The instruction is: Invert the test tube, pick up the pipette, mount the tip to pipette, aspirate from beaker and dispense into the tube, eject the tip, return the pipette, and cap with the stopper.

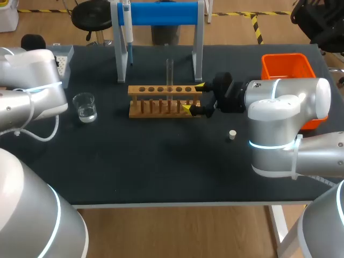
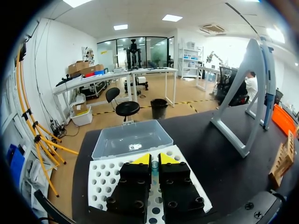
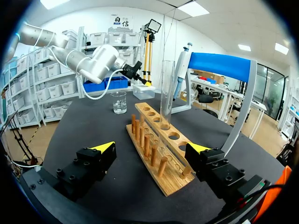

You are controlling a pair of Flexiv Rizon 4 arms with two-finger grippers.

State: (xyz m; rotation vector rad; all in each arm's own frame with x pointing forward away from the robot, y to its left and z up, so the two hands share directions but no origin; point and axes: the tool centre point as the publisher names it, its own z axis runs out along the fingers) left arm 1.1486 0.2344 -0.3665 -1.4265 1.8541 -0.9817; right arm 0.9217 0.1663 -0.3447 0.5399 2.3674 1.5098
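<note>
Right wrist view: test tube (image 3: 167, 93) (upright) ahead of gripper (image 3: 152, 148)

The head camera sits high behind the robot, looking down on the whole table (image 1: 161, 172). The left wrist camera hangs close over the tip box (image 2: 100, 182), facing out past the table's edge. The right wrist camera sits low by the wooden rack (image 3: 159, 158), looking along it toward the beaker (image 3: 119, 102). All 3 views share the rack and the blue-topped stand (image 1: 161, 13)

L hand (image 2: 151, 159) fingers nearly together w/ narrow gap; R hand (image 3: 152, 148) fingers spread wide apart.
</note>
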